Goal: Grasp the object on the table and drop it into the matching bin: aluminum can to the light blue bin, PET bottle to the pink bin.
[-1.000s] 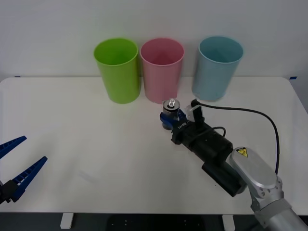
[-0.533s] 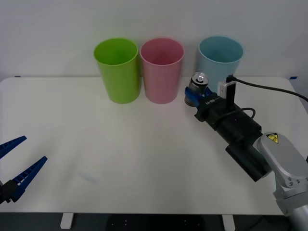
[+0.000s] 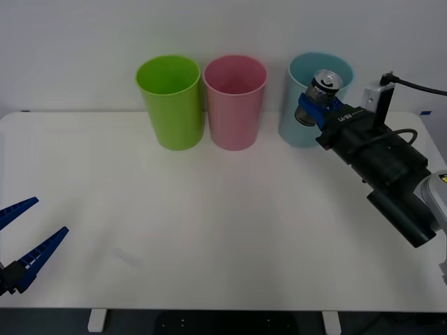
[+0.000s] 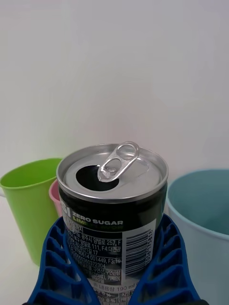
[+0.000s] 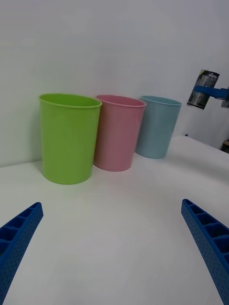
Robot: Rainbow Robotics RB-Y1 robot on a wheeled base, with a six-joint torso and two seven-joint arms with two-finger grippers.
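Note:
My right gripper (image 3: 318,105) is shut on the aluminum can (image 3: 321,88), a small dark-bodied can with a silver pull-tab top (image 4: 114,170). It holds the can in the air, tilted, just in front of the light blue bin's (image 3: 304,118) rim. The blue fingers (image 4: 162,267) clamp the can's sides. The pink bin (image 3: 235,101) stands left of the light blue one. From the left wrist, the raised can (image 5: 202,95) hangs to one side of the light blue bin (image 5: 157,126). My left gripper (image 3: 24,241) rests open at the table's (image 3: 209,230) front left edge.
A lime green bin (image 3: 170,101) stands left of the pink bin, all three in a row at the back of the white table. A black cable (image 3: 419,87) loops from my right wrist.
My right gripper lifted the can off the table and carried it up and to the right, from in front of the pink bin to the light blue bin's rim. The left arm stayed still.

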